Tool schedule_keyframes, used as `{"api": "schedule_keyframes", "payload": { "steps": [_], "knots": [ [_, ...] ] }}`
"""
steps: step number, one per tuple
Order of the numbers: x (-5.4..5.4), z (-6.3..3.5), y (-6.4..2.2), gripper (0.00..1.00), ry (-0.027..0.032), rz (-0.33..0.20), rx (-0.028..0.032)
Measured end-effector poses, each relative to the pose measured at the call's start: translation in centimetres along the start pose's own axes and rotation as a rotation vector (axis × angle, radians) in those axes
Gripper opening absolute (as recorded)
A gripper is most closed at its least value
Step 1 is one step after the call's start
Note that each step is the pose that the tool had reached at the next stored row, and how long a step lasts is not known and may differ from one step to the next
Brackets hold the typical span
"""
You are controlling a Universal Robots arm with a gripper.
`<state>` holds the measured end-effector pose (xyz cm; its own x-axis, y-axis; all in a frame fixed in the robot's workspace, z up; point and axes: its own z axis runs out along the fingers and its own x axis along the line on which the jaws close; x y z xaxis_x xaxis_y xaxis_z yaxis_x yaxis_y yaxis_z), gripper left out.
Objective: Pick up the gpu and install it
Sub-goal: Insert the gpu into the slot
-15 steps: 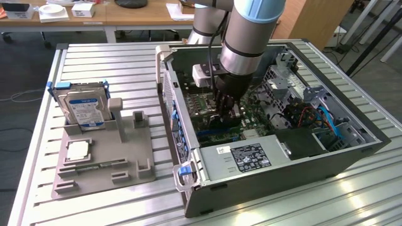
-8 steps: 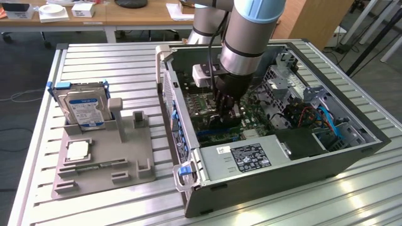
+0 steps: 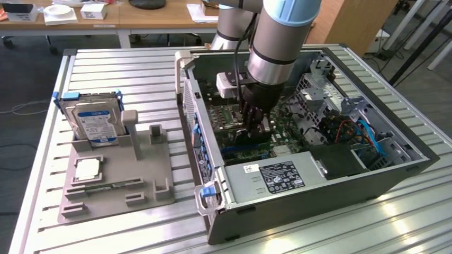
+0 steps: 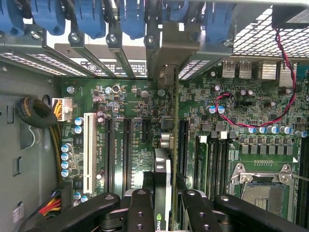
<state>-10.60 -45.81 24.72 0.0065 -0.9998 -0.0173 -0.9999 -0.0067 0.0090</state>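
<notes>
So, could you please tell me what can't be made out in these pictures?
- Wrist view: the gpu is edge-on in the gripper, so its faces and its seating are hidden.
- Exterior view: the gripper and arm cover the card and its slot.
- Exterior view: the print on the hard drive is too small to read.

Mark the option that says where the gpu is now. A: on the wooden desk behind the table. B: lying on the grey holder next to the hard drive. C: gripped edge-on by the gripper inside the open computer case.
C: in the wrist view the gpu stands edge-on, clamped in the gripper, above the motherboard slots inside the computer case.
</notes>
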Motion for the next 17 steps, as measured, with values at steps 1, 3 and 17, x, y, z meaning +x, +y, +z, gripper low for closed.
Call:
{"api": "schedule_keyframes", "payload": {
  "steps": [1,3,17],
  "knots": [
    [0.00,0.00,0.00,0.27,0.0000,0.000,0.0000],
    [0.00,0.00,0.00,0.27,0.0000,0.000,0.0000],
    [0.10,0.09,0.00,0.27,0.0013,0.000,0.0000]
  ]
}}
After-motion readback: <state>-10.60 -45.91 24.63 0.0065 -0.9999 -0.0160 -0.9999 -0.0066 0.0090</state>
